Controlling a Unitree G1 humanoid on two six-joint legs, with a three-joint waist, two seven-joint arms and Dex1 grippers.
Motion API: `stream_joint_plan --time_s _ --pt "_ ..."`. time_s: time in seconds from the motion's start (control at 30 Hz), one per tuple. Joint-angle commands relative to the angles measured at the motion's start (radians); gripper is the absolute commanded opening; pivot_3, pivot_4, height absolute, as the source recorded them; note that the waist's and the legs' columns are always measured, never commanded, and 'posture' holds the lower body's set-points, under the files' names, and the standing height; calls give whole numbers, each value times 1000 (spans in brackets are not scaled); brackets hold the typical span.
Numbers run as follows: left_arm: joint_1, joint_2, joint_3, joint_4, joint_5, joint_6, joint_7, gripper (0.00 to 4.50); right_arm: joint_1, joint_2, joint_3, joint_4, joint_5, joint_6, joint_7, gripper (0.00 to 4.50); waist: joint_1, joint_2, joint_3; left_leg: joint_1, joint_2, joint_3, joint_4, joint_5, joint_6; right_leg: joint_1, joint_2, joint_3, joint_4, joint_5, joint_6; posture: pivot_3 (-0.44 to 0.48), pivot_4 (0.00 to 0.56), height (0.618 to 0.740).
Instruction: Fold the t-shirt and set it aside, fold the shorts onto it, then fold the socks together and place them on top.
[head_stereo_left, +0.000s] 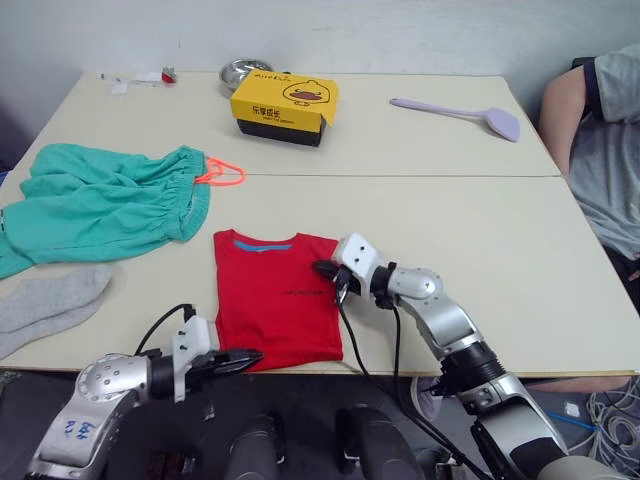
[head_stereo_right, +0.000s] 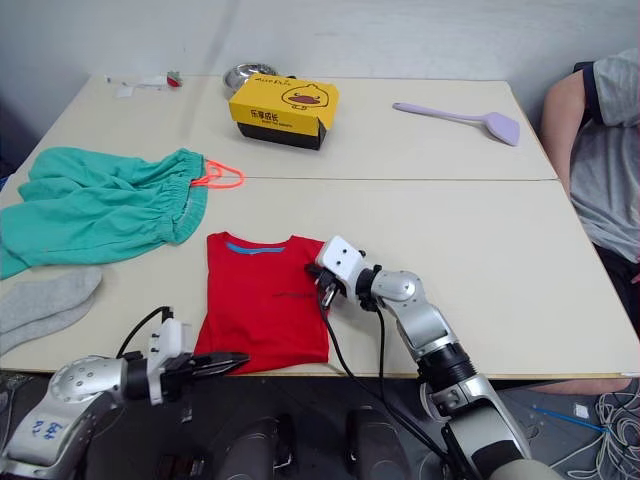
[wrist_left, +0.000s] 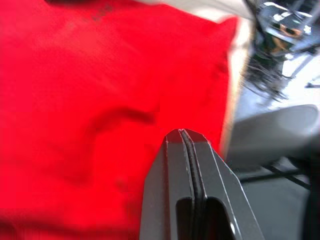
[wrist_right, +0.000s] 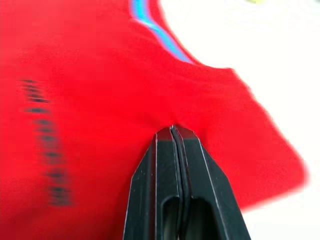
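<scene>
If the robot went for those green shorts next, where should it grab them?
Probably at the gathered waistband of the shorts, coming from the robot's left side with the left pincer. The band is bunched and raised, so it gives thicker cloth to pinch than the flat legs, and it faces the t-shirt, nearest the arms. The orange drawstring looks too thin.

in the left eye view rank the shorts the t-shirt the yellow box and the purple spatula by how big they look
1. shorts, spread widest
2. t-shirt, folded
3. yellow box
4. purple spatula

The box and spatula lie farther from the camera, so they may look smaller than they are; the spatula is long but thin.
</scene>
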Motion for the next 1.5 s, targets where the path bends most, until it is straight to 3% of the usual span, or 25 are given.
stream_joint_plan --time_s 0.03,0.13,0.2,0.27,0.43,0.63,0.77,1.03,1.13,1.27,1.4,1.5 --pt "-59 -38 103 -35 -168 98 52 12 -12 20 -39 -30 53 -45 31 0 1 0 0 0 0 0 0 0 0 0 0 0 0 0 0 0 150 740" --pt "-138 -59 143 -47 -270 179 76 12 14 28 -33 -108 136 -65 143 0 9 0 0 -1 0 -1 1 1 2 0 0 -1 1 0 1 0 150 740" --pt "-188 -72 133 -14 -248 180 95 12 41 23 -3 -174 195 -59 243 0 9 0 0 -1 0 -1 1 3 4 1 0 -1 1 1 2 0 150 740" --pt "-241 -86 96 57 -150 130 136 12 58 3 54 -186 152 -98 289 0 7 0 0 -1 -1 -1 1 3 5 1 0 -1 0 1 2 0 150 740" --pt "-305 -141 33 223 64 -14 259 12 51 36 96 -82 58 -140 222 0 7 0 0 0 -1 0 1 3 5 1 1 -1 0 1 3 0 150 740" --pt "-310 -249 98 296 97 -85 405 12 36 59 58 49 -3 -187 120 0 8 -1 -1 0 0 0 1 2 3 1 0 -1 1 1 3 0 150 740" --pt "-296 -255 114 294 86 -59 423 12 4 54 -13 143 1 -173 43 0 8 -1 -1 1 0 0 1 3 1 1 0 -1 3 1 2 0 150 740" --pt "-248 -202 138 256 51 -46 350 12 -60 45 -140 219 41 -137 -26 0 7 -2 -1 1 0 0 1 3 0 1 0 -1 2 2 1 0 150 740" --pt "-196 -164 173 141 -56 -13 247 12 -27 17 -148 82 122 -123 97 0 5 -2 -1 0 0 0 0 3 0 1 0 -1 1 2 2 0 150 740" --pt "-111 -45 208 -24 -207 132 111 12 46 -58 -91 -170 222 -44 286 0 6 -1 0 -2 0 0 -1 3 2 0 0 -1 -1 1 3 0 150 740" --pt "-77 10 171 -78 -176 145 79 12 104 -111 22 -218 119 -90 331 0 5 -1 0 1 0 0 -1 0 -1 1 0 -1 -1 0 2 0 150 740" --pt "-65 -6 112 -67 -87 95 101 12 124 -82 55 -193 88 -101 298 0 5 -1 0 1 0 0 -1 0 -1 1 0 -1 -1 0 2 0 150 740"
